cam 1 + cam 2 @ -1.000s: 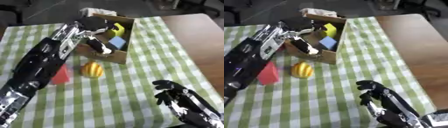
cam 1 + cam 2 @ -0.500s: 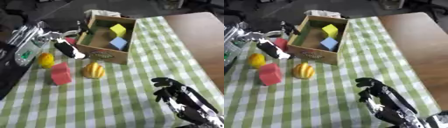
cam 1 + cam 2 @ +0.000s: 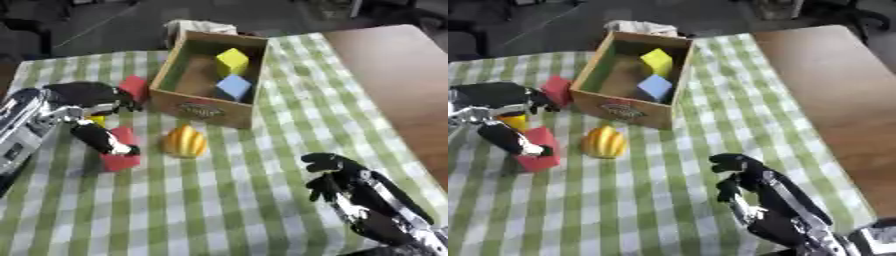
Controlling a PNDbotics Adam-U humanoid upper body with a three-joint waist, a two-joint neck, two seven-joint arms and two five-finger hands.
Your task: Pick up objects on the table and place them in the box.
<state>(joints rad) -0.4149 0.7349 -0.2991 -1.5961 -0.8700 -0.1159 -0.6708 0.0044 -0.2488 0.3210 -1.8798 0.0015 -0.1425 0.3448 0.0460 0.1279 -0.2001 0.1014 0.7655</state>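
A wooden box [image 3: 203, 108] stands at the back middle of the green checked cloth, with a yellow block [image 3: 232, 60] and a blue block [image 3: 234, 86] inside. In front of it lies a yellow-orange ridged object [image 3: 186, 141]. One red block [image 3: 134, 88] sits against the box's left side; another red block [image 3: 122, 151] lies nearer. My left hand [image 3: 84, 95] hovers at the left, open, its fingers and thumb [image 3: 101, 139] spread on either side of a small yellow object [image 3: 514, 121] that is partly hidden. My right hand [image 3: 353, 187] hovers open at the lower right.
A white crumpled thing [image 3: 198, 26] lies behind the box. To the right of the cloth runs a bare brown tabletop [image 3: 395, 75]. Checked cloth [image 3: 219, 200] stretches between the objects and my right hand.
My left arm has drawn back from the box to the left and lowered its hand over the small yellow object and the nearer red block. The right hand stays put.
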